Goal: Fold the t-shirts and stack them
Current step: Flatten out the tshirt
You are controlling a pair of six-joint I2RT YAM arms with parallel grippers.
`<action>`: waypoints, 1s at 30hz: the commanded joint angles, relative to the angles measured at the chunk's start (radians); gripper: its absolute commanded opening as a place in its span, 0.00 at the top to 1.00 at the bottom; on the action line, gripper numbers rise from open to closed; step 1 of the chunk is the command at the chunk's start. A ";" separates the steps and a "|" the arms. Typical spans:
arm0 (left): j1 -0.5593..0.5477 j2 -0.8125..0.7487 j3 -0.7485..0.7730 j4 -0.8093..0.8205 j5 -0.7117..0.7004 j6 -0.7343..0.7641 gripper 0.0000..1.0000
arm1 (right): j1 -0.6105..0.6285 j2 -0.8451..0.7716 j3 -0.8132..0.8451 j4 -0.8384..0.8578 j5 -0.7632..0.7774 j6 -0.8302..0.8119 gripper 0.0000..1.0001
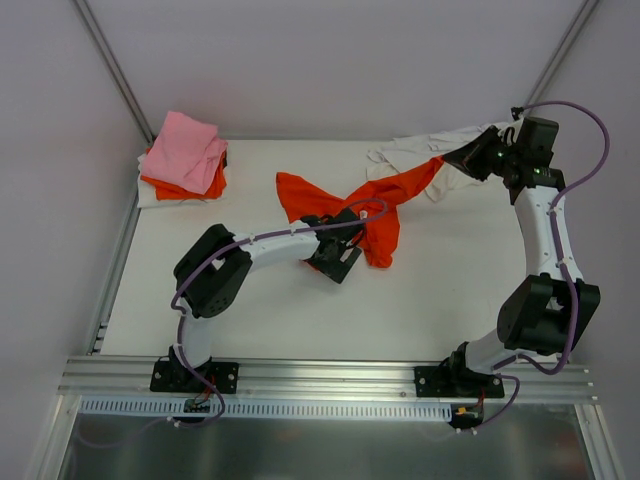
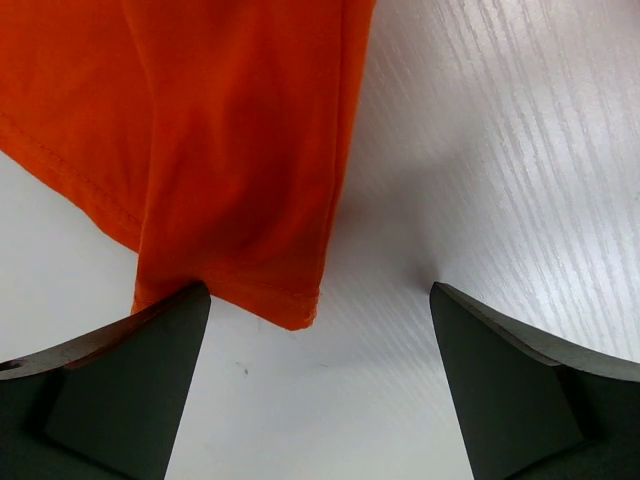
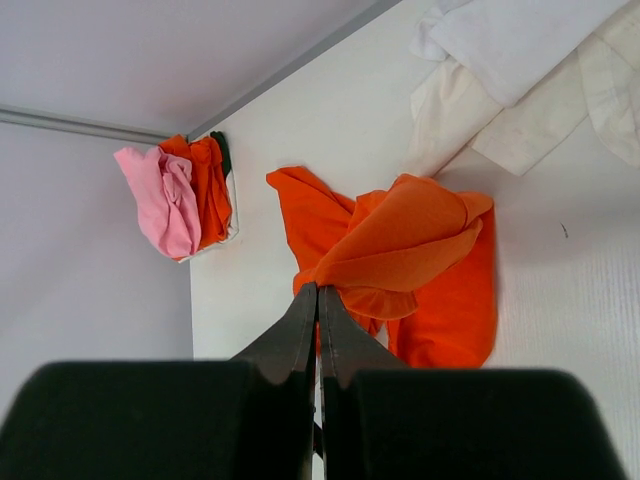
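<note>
While right gripper [image 3: 318,295] pinched a fold of the crumpled bright orange cloth t-shirt [image 1: 385,225], well right of the folded pink-and-orange shirt stack [image 1: 185,155], left gripper [image 2: 318,295] hung spread beside the hem. Advice: grip the hem corner squarely, then draw taut.

Two orange t-shirts [image 1: 300,195] are lying on the tabletop [image 1: 430,290], one pink t-shirt [image 1: 185,150], and white t-shirts [image 1: 410,150] of unclear number.

Centre blocked by crumpled bright orange cloth t-shirt [image 1: 397,190]; far right by white cloth heap [image 1: 412,152]; far-left corner by pink-topped folded stack [image 1: 185,150]. Near white tabletop [image 1: 400,310] left open.
</note>
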 commanded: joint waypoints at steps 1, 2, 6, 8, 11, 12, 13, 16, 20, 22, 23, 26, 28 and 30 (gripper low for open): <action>-0.018 -0.005 0.016 -0.002 -0.080 0.023 0.05 | 0.006 -0.040 0.007 0.037 -0.037 0.016 1.00; -0.018 -0.007 0.025 -0.006 -0.091 0.023 0.06 | 0.006 -0.042 0.005 0.039 -0.037 0.019 1.00; -0.026 -0.027 0.040 -0.022 -0.117 0.015 0.08 | 0.006 -0.051 -0.005 0.039 -0.037 0.018 1.00; -0.029 -0.018 0.048 -0.025 -0.128 0.021 0.08 | 0.006 -0.054 -0.007 0.039 -0.036 0.021 1.00; -0.032 -0.002 0.054 -0.032 -0.144 0.026 0.11 | 0.006 -0.057 -0.007 0.043 -0.037 0.021 1.00; -0.032 -0.002 0.051 -0.031 -0.147 0.027 0.11 | 0.006 -0.057 -0.007 0.043 -0.039 0.021 1.00; -0.032 -0.004 0.046 -0.025 -0.152 0.027 0.11 | 0.006 -0.058 -0.009 0.040 -0.037 0.022 1.00; -0.033 0.005 0.037 -0.020 -0.154 0.030 0.17 | 0.006 -0.065 -0.010 0.042 -0.034 0.022 1.00; -0.033 0.016 0.011 -0.003 -0.163 0.038 0.33 | 0.006 -0.068 -0.006 0.040 -0.033 0.024 1.00; -0.033 0.018 0.002 0.003 -0.170 0.040 0.37 | 0.006 -0.066 -0.002 0.045 -0.034 0.029 1.00; -0.033 0.021 -0.007 0.008 -0.171 0.041 0.37 | 0.006 -0.066 0.001 0.048 -0.034 0.036 1.00; -0.033 0.027 -0.023 0.014 -0.166 0.037 0.42 | 0.006 -0.063 0.004 0.051 -0.037 0.041 1.00; -0.033 0.027 -0.036 0.023 -0.163 0.037 0.49 | 0.006 -0.062 0.008 0.049 -0.037 0.039 1.00; -0.033 0.028 -0.043 0.029 -0.155 0.037 0.55 | 0.006 -0.063 0.008 0.049 -0.037 0.041 1.00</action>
